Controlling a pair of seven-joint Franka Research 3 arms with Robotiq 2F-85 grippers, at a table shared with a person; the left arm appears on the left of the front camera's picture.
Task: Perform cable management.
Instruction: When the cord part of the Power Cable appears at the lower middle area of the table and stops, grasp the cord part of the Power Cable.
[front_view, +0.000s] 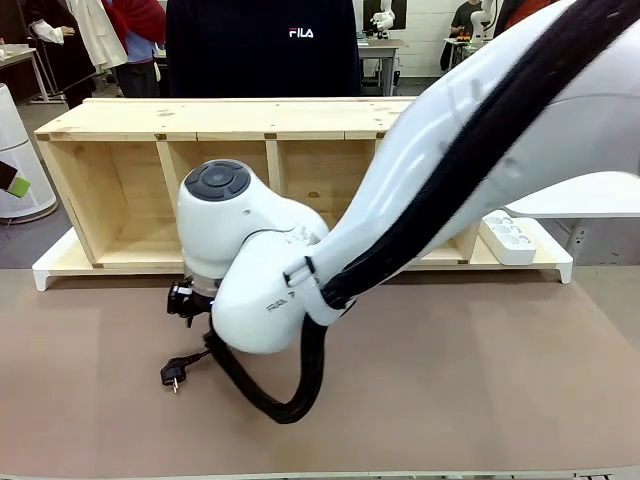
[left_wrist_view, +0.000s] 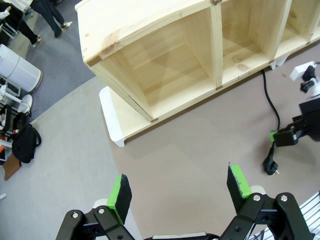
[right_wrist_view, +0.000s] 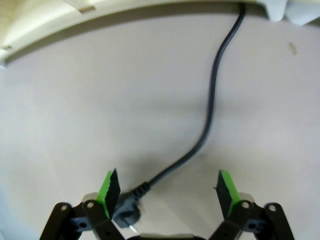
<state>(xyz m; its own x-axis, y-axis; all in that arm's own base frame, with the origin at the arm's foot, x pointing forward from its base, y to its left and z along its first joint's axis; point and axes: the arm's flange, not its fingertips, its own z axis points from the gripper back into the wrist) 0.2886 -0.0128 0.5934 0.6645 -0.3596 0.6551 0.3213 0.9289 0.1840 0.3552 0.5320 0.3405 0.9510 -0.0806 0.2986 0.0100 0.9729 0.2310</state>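
Ahead of the right gripper (right_wrist_view: 167, 185), whose pads (right_wrist_view: 109, 190) look like matt green rubber, the cable (right_wrist_view: 212, 100) shows a smooth, matt black sheath. Its plug (right_wrist_view: 127, 212) is moulded black plastic with metal pins. Under the gripper lies a matt tan tabletop (right_wrist_view: 90, 110). Beyond the gripper, the shelf (right_wrist_view: 40, 20) is pale bare wood. The arm's shell (front_view: 250, 290) is glossy white and its hose (front_view: 470, 150) braided black.

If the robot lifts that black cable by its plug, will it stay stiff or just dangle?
Probably it dangles: the cable lies in loose curves on the mat, so it looks floppy. It seems thin, so it is likely light. The plug is the rigid, chunkier part and likely the easiest to grip; the rest would probably trail behind.
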